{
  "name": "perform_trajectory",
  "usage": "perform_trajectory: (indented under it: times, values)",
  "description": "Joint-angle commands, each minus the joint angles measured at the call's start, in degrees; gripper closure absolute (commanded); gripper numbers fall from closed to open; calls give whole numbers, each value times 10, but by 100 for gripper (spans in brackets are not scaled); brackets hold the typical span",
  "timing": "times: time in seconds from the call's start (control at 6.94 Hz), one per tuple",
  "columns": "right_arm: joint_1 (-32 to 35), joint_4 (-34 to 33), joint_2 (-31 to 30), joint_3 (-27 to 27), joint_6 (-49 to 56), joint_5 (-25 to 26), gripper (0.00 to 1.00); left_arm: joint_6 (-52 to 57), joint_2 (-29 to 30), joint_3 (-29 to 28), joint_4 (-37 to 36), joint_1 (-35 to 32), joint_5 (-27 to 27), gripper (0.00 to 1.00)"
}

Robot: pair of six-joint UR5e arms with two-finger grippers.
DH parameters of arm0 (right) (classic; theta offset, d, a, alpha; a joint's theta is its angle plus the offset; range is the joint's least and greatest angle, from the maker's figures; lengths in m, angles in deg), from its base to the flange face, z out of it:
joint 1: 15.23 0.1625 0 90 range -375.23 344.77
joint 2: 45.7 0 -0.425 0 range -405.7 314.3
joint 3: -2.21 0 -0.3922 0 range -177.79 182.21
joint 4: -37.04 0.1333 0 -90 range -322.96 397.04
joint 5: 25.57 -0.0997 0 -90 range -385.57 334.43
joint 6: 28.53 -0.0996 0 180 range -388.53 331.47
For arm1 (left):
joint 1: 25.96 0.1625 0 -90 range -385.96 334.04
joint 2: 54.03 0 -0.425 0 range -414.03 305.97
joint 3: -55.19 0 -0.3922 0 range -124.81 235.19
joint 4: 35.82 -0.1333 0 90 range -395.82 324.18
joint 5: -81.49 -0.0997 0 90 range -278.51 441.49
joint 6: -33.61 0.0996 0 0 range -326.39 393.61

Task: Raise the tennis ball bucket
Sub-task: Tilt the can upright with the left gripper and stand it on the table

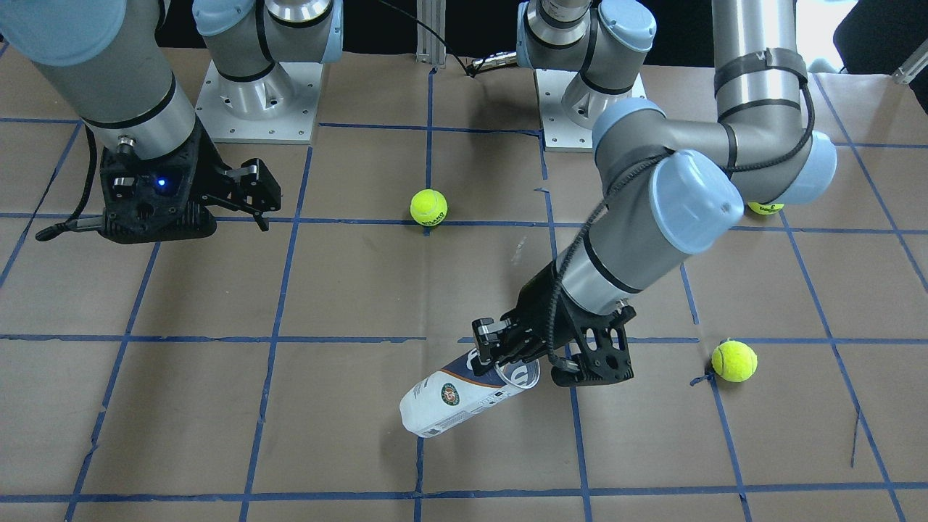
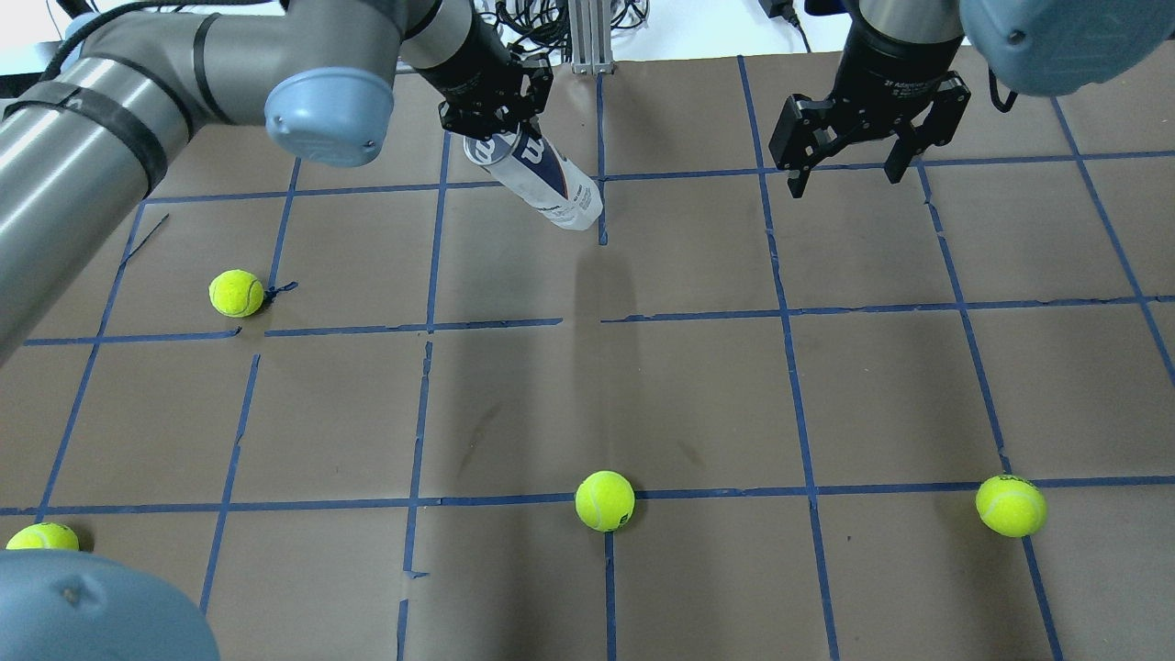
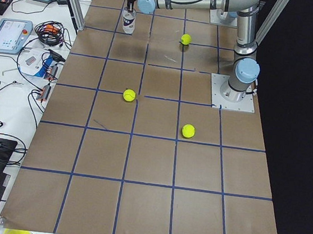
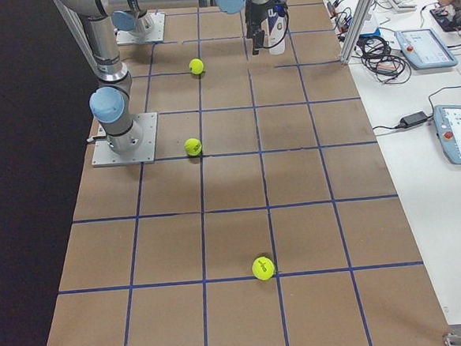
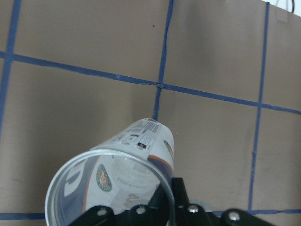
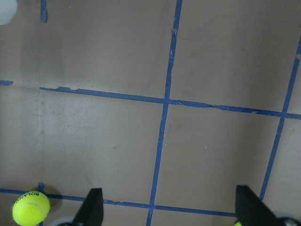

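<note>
The tennis ball bucket [image 2: 549, 180] is a clear tube with a white and navy label and a metallic rim. My left gripper [image 2: 498, 119] is shut on its open rim, one finger inside and one outside. The tube hangs tilted from the gripper over the far middle of the table. It also shows in the front view [image 1: 453, 399] below the left gripper [image 1: 497, 357]. In the left wrist view the open mouth [image 5: 113, 181] is close to the camera and looks empty. I cannot tell whether its base touches the table. My right gripper [image 2: 849, 170] is open and empty, apart to the right.
Several yellow-green tennis balls lie loose on the brown, blue-taped table [image 2: 698, 386]: one at mid-left [image 2: 237, 293], one at front centre [image 2: 605, 500], one at front right [image 2: 1011, 505]. One ball [image 6: 30, 208] shows in the right wrist view.
</note>
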Motion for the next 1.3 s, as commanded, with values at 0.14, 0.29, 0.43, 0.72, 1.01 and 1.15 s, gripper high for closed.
perform_trajectory:
  times: [0.14, 0.29, 0.43, 0.72, 1.01, 1.15]
  values:
    - [-9, 0, -1, 0, 2, 1, 0, 117, 44, -81, 67, -53, -181, 96]
    - [-9, 0, -1, 0, 2, 1, 0, 126, 62, -82, 68, -58, -192, 96]
    - [-9, 0, -1, 0, 2, 1, 0, 134, 71, -80, 71, -58, -192, 96]
    - [-9, 0, -1, 0, 2, 0, 0, 142, 92, -86, 86, -58, -191, 92]
    - [-9, 0, -1, 1, 1, -1, 0, 143, 91, -89, 104, -56, -187, 75]
    - [-9, 0, -1, 1, 2, -1, 0, 143, 90, -93, 104, -55, -187, 61]
